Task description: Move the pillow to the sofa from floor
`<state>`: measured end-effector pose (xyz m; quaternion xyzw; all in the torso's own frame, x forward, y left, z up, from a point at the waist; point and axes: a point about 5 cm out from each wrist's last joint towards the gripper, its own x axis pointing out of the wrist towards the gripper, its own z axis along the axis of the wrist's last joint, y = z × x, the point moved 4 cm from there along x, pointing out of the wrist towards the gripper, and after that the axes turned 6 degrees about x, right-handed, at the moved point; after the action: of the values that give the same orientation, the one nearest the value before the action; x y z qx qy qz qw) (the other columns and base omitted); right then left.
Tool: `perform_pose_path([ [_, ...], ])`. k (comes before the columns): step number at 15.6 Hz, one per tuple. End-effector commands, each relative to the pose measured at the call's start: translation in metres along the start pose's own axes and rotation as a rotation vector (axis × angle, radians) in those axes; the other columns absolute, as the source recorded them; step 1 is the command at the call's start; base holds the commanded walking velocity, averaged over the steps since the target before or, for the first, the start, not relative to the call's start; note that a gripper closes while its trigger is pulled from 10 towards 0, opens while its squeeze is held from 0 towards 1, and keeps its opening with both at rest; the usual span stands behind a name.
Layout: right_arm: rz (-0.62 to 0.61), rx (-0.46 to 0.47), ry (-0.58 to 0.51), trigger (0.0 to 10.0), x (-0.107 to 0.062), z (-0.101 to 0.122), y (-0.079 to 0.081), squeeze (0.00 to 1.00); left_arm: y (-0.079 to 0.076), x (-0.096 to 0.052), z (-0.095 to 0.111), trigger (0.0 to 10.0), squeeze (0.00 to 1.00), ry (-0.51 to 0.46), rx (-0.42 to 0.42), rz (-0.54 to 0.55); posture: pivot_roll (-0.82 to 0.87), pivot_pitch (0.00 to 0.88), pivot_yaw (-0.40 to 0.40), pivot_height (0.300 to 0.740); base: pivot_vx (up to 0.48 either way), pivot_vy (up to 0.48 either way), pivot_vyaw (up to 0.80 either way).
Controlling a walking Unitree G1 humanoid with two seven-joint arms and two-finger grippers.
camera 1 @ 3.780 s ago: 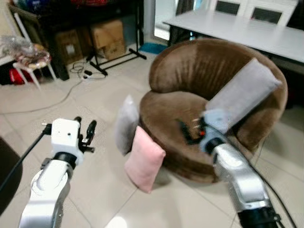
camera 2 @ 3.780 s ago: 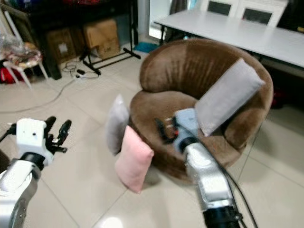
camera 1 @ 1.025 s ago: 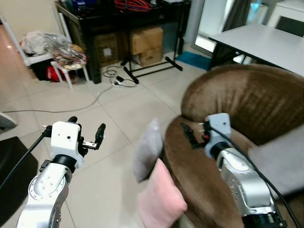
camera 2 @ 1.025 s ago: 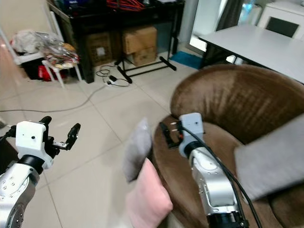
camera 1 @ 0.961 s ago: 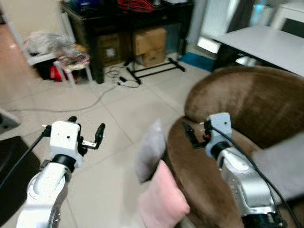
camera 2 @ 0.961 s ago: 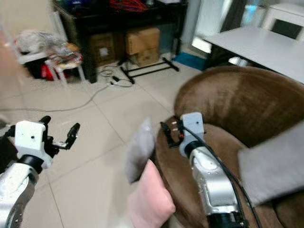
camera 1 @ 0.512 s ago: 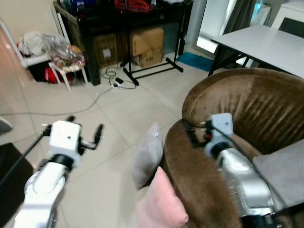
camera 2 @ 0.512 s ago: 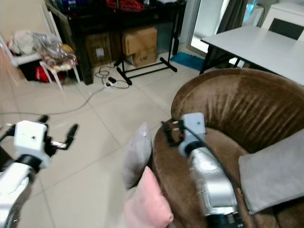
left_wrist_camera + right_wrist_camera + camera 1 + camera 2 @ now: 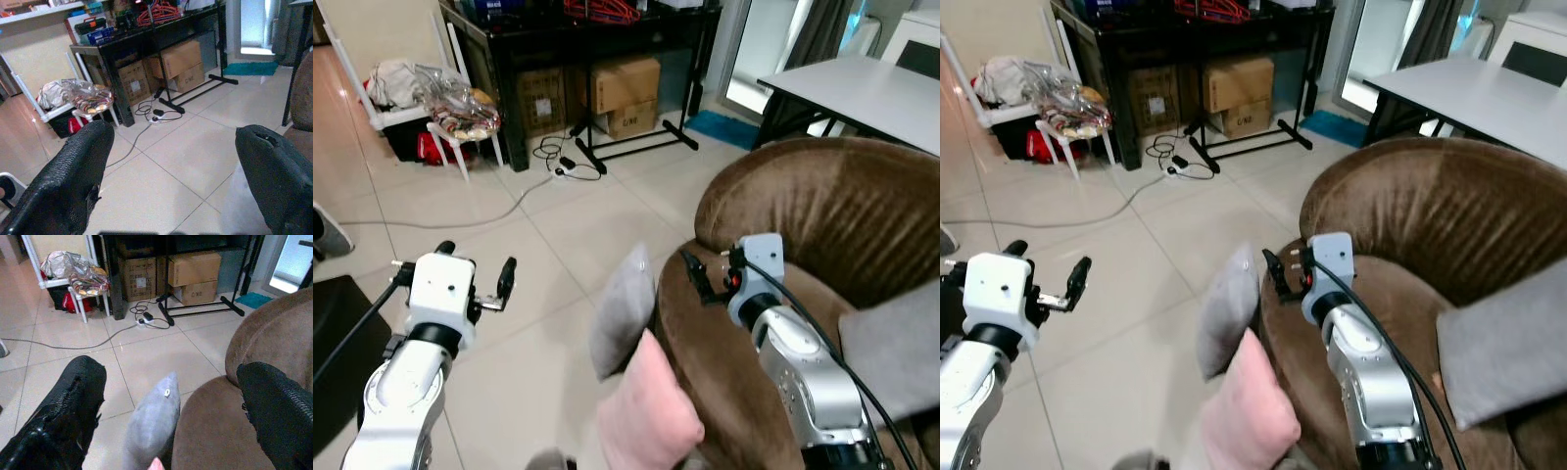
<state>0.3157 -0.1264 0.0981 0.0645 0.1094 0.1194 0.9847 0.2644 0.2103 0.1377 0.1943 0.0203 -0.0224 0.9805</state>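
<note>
A pink pillow [image 9: 648, 411] stands on the tiled floor, leaning against the front of the round brown sofa [image 9: 822, 225]. A grey pillow [image 9: 623, 311] leans beside it, also on the floor, and shows in the right wrist view [image 9: 151, 423]. Another grey pillow [image 9: 896, 348] rests on the sofa seat at the right. My left gripper [image 9: 477, 258] is open, raised over bare floor well left of the pillows. My right gripper [image 9: 697, 277] is open and empty, above the sofa's front rim near the floor pillows.
A black rack with cardboard boxes [image 9: 617, 83] and a stand's legs [image 9: 626, 147] line the back. A white stool with bags [image 9: 460, 108] stands at the back left, and a cable [image 9: 489, 211] trails over the tiles. A white table [image 9: 862, 83] is behind the sofa. A dark object [image 9: 333, 343] lies at the left.
The whole picture has shifted as the camera moved, bringing the floor pillows and sofa rim nearer. Both grippers stay open in the same raised pose.
</note>
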Motion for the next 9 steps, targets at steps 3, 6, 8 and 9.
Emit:
perform_pose_path([
  [3,-0.019,0.007,0.007,10.0,0.001,-0.003,-0.006,1.0,-0.005,0.0,0.002,10.0,0.01,-0.005,0.008,0.007,0.02,0.0,-0.036,0.615,0.0,0.0,0.0],
  [6,-0.017,0.0,0.009,10.0,0.001,-0.004,-0.005,1.0,-0.003,0.0,0.0,10.0,0.0,-0.005,0.02,0.026,0.03,0.0,-0.047,0.585,0.0,0.0,0.0],
  [8,-0.016,-0.006,0.001,10.0,0.002,-0.003,-0.005,1.0,0.001,-0.001,-0.001,10.0,0.0,-0.005,0.028,0.045,0.03,0.0,-0.051,0.58,0.0,0.0,0.0],
  [9,-0.021,-0.011,-0.004,10.0,0.002,-0.003,-0.007,1.0,0.006,-0.002,-0.002,10.0,0.0,-0.001,0.029,0.064,0.03,0.0,-0.058,0.58,0.0,0.0,0.0],
])
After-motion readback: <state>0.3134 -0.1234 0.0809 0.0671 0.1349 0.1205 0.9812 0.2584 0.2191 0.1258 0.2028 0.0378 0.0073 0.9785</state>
